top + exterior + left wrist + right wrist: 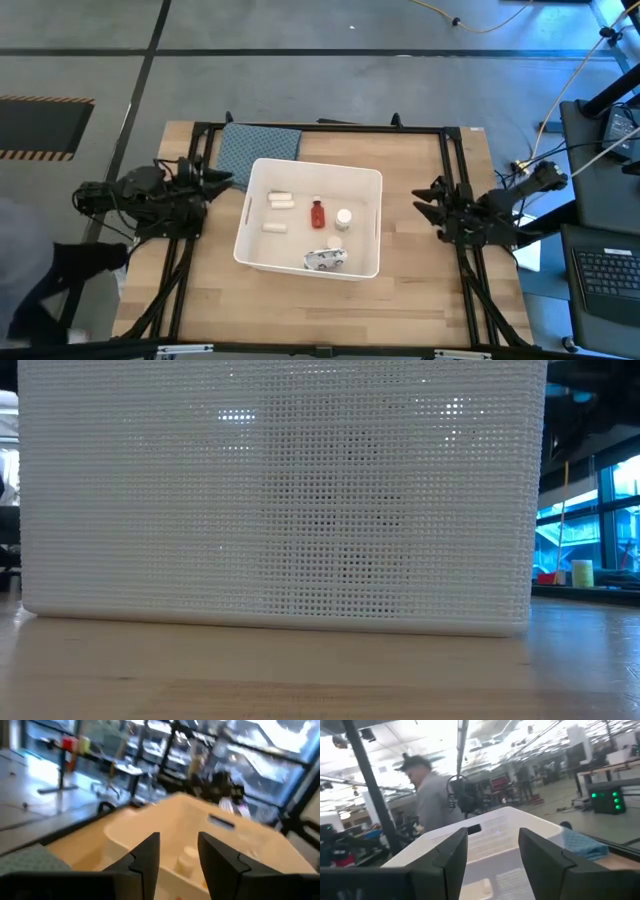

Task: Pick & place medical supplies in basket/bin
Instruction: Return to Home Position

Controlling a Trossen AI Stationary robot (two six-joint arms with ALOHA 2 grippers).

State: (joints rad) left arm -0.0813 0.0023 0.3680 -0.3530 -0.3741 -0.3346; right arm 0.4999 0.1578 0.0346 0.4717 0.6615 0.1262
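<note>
1. left gripper [222,181]: fingers [148,856] parted to a middling gap, nothing between them. It hangs over the table's left edge, tips pointing at the basket's left wall and just apart from it. Judged empty because no load remains to carry.

2. right gripper [421,203]: fingers [451,854] parted alike, holding nothing. It hangs near the table's right edge, tips facing the basket's right wall, near but not touching. Both arms stand outside the rim, which fits a parking pose rather than a reach.

3. basket [312,166]: stands mid-table [400,310], a little nearer the far edge. Its perforated wall fills the low view.

4. Contents, all on the basket floor:
   - white tubes [280,200], toward the left wall
   - red-brown bottle [317,213], lying on its side near the middle
   - white round-capped bottle [343,218], just beside the red-brown one
   - packet [325,260], against the near wall; pale and crumpled, probably the silvery one, though it shows too small to be sure

5. cloth [258,145]: blue-grey, flat at the table's far edge, one corner meeting the basket's far-left corner. It is not a supply, so it is left outside.

6. person [427,790]: at the table's left side, handling nothing on it.

Status: no supply shows on the bare wood, so the placing is judged done.
</note>
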